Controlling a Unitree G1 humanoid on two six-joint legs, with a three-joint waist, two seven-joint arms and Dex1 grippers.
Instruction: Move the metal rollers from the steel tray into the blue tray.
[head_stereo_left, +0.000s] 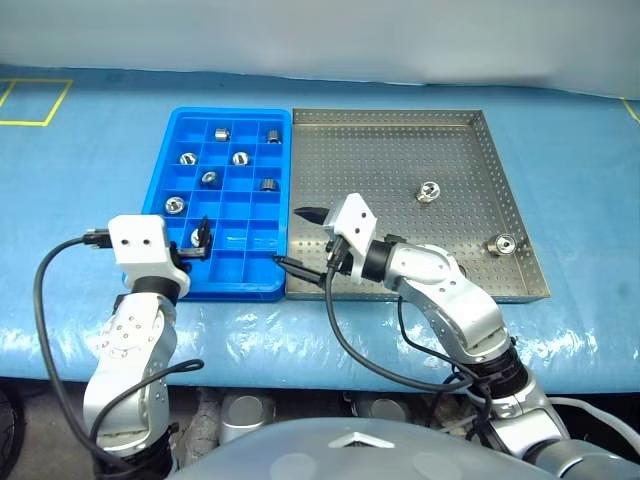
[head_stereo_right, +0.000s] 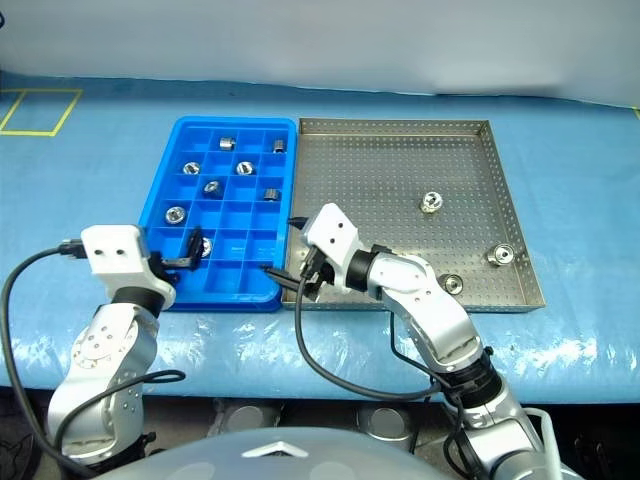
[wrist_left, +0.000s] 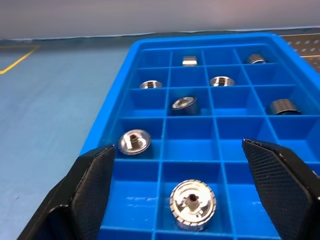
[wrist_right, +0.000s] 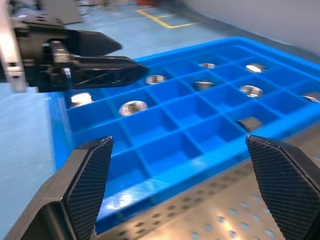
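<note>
You have the metal rollers (head_stereo_left: 428, 192) split between the two trays. In the steel tray (head_stereo_left: 400, 140) you can see three: one out on the perforated floor right of centre, one (head_stereo_left: 501, 244) close to the right rim, and a third (head_stereo_right: 452, 284) near the front rim, just beside the right forearm in the right eye view. The others sit in the blue tray (head_stereo_left: 160, 170), which lies on the counter (head_stereo_left: 90, 180) touching the steel tray's left rim. Each of those rollers has its own square compartment: two in the far row, two in the next, then one by the middle and one toward the right wall, one (head_stereo_left: 175, 205) by the left wall, and one (wrist_left: 193, 205) in the row nearer you, right below the left gripper.

Your left gripper (head_stereo_left: 203, 238) hangs over the near left part of the blue tray with its jaws spread wide and nothing between them. In the left wrist view, that nearest roller lies flat on the compartment floor between the two fingers (wrist_left: 92, 185), clear of both.

Your right gripper (head_stereo_left: 298, 238) hovers over the seam where the two trays meet, pointing toward the blue tray. Its jaws are also spread wide and empty. In the right wrist view the left gripper (wrist_right: 95, 62) crosses above the near left compartments.

The counter is covered in blue sheeting, with yellow tape lines (head_stereo_left: 45, 100) at its far left corner.
</note>
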